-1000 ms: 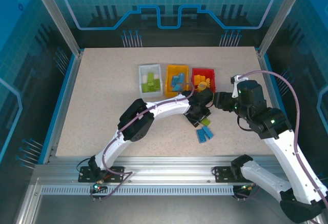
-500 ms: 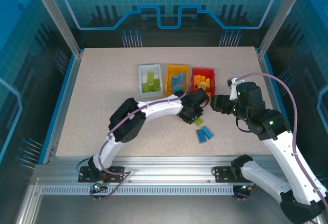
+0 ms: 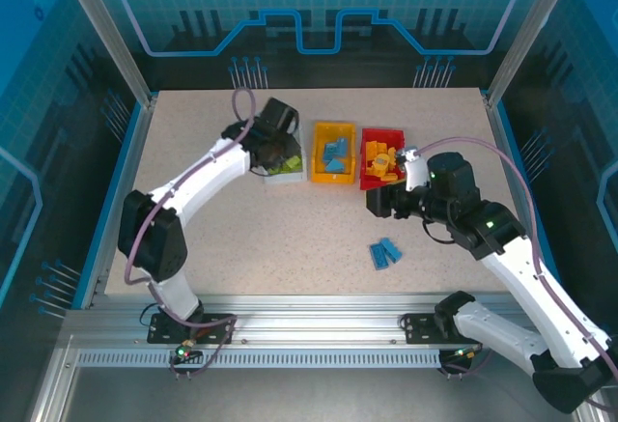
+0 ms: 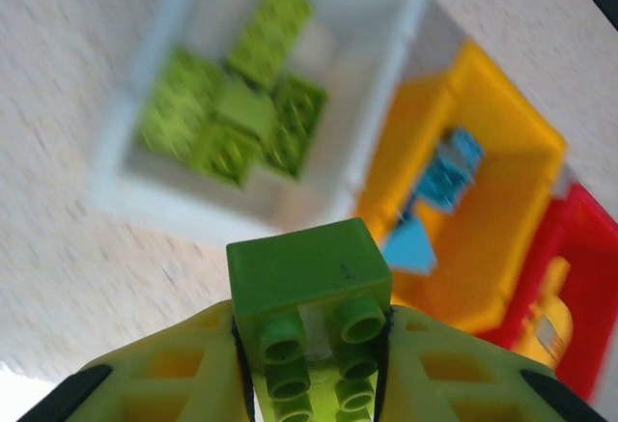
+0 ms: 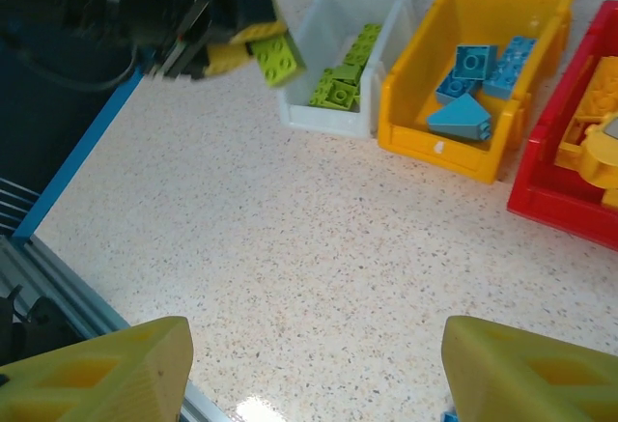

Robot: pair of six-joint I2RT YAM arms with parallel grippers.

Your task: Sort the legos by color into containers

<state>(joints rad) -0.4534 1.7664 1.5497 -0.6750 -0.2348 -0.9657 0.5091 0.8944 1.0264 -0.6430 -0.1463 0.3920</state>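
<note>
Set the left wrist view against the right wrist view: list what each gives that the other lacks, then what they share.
Left wrist: a close look at the studded face of the green brick, clamped in the left pincer. Right wrist: the right pincer standing open, and the table's blue edge. Shared: the held green brick, white bin of green bricks, yellow bin of blue bricks, red bin.

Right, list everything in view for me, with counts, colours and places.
table: one, speckled beige
white bin: one, white, row's left
orange-yellow bin: one, orange-yellow, middle
red bin: one, red, right
green bricks: several, lime, in white bin
blue bricks: several, blue, in orange-yellow bin
orange-yellow bricks: several, orange-yellow, in red bin
loose blue bricks: two, blue, on table
held green brick: one, green, in left gripper
left gripper: shut on that brick
right gripper: open, empty
</note>
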